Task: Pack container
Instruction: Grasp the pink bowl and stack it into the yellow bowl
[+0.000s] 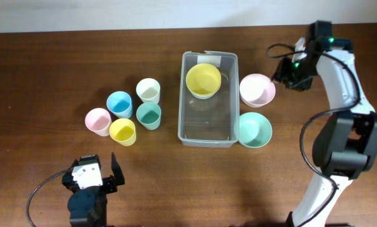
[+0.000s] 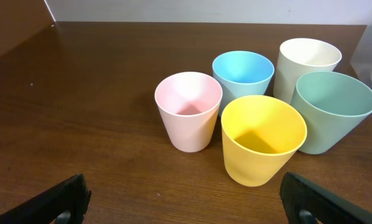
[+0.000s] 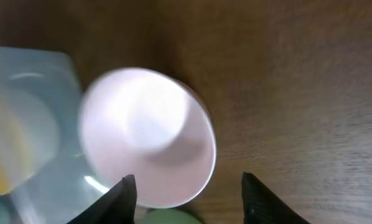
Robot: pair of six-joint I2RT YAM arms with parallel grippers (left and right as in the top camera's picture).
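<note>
The clear container (image 1: 207, 129) lies mid-table with a yellow bowl (image 1: 203, 80) in its far end; it also shows in the right wrist view (image 3: 30, 112). A pink bowl (image 1: 258, 89) and a teal bowl (image 1: 255, 130) sit on the table to its right. Several cups stand to its left: pink (image 2: 188, 111), blue (image 2: 242, 73), yellow (image 2: 262, 138), teal (image 2: 332, 109) and white (image 2: 306, 62). My right gripper (image 3: 189, 198) is open above the pink bowl's (image 3: 145, 144) edge. My left gripper (image 2: 183, 202) is open and empty, near the front edge, short of the cups.
The right arm (image 1: 340, 75) reaches in from the right side. The left arm's base (image 1: 87, 183) sits at the front left. A pale wall runs along the table's far edge.
</note>
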